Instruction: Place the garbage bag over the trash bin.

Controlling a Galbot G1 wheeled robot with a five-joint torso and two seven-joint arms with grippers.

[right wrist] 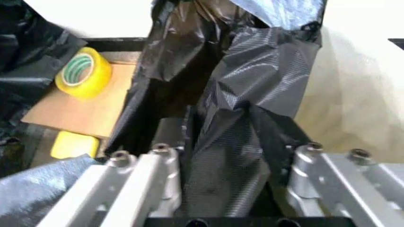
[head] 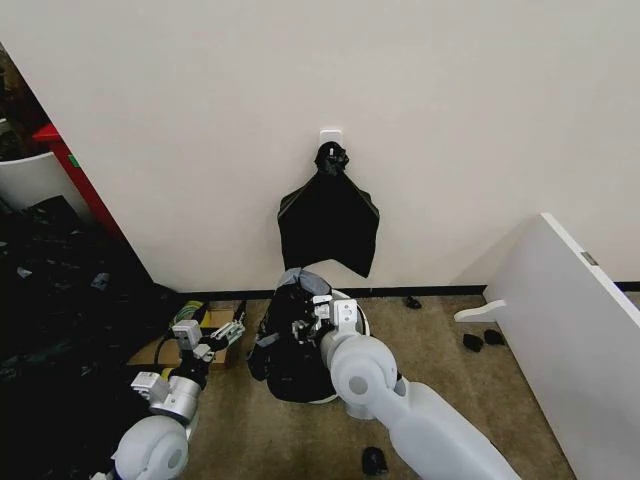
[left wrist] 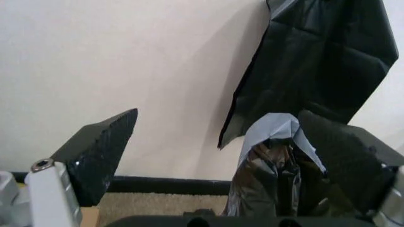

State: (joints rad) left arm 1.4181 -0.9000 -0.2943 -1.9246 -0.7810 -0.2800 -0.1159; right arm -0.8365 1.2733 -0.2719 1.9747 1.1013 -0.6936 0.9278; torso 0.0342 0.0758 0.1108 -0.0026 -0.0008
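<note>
Garbage bag (head: 292, 345): glossy, wrinkled black plastic draped over the round bucket on the floor, its top bunched up directly at the right gripper; a fold turned back at the top shows pale grey.
Trash bin (head: 355, 312): white bucket, almost wholly covered by the bag; a strip of rim shows just beyond the right gripper and a sliver of its base shows below the bag.
Right gripper (head: 318, 318): at the top of the bin, fingers closing on a fold of the garbage bag (right wrist: 252, 113); in the right wrist view the plastic runs straight up between the two metal finger mounts.
Left gripper (head: 225, 333): to the left of the bag, just beside it but not touching; fingers (left wrist: 101, 142) spread wide with nothing between them.
Hanging bags (head: 328, 215): fan-shaped black bunch with a pinched neck on a white wall hook, above and beyond the right gripper.
Cardboard (right wrist: 82, 106): flat on the floor beside the bin, under the left gripper.
Tape roll (right wrist: 84, 73): yellow, lying on the cardboard, near the left gripper.
Black sheeting (head: 55, 300): large heap, far out past the left gripper.
White board (head: 575, 340): well apart from the right gripper, on its outer side.
</note>
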